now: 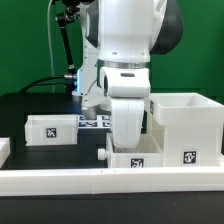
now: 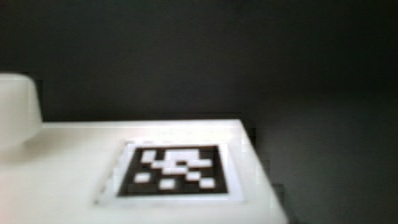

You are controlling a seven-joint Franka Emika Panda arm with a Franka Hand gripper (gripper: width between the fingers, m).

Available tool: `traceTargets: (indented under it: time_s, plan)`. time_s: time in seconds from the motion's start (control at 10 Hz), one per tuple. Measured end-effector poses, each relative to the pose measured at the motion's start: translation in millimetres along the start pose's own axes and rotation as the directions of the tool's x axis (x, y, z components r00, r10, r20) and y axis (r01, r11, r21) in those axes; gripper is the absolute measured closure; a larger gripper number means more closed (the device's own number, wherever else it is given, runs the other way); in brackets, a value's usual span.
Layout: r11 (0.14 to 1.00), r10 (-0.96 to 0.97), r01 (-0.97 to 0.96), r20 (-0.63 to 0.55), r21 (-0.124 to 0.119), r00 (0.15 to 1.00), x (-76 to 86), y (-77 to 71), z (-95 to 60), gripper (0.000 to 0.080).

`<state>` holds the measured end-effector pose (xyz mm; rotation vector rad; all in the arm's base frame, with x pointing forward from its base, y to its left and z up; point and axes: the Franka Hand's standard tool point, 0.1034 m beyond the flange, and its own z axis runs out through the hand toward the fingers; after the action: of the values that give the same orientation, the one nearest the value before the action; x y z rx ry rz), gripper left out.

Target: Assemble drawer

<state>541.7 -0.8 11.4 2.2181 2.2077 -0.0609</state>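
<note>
pincer [image 1: 128, 143] low over one tray [image 1: 146, 160], just beside the box shell [image 1: 186, 122]; its opening cannot be told. second tray [image 1: 52, 128] well apart from shell. judged: tray pickup; next needs a square grasp.

Smooth, satin white plastic on the box shell [image 1: 186, 125], the left tray [image 1: 52, 128] and the near tray [image 1: 150, 160], matt black-and-white print on the tag [image 2: 178, 170], glossy white casing on the arm [image 1: 125, 40], dull black bench [image 1: 25, 105].
</note>
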Motion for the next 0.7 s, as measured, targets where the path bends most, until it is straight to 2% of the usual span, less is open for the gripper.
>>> traceTargets:
  time_s: [0.3,0.6,0.7]
  plan:
    - [1.000,0.000,0.000,-0.003,-0.007,1.000,2.9,-0.2,-0.1,0.0758]
    - [1.000,0.005,-0.005,-0.011,-0.010,1.000,17.0,2.1,-1.4,0.0758]
    - [1.000,0.008,-0.008,-0.011,-0.010,1.000,17.1,2.4,-1.5,0.0758]
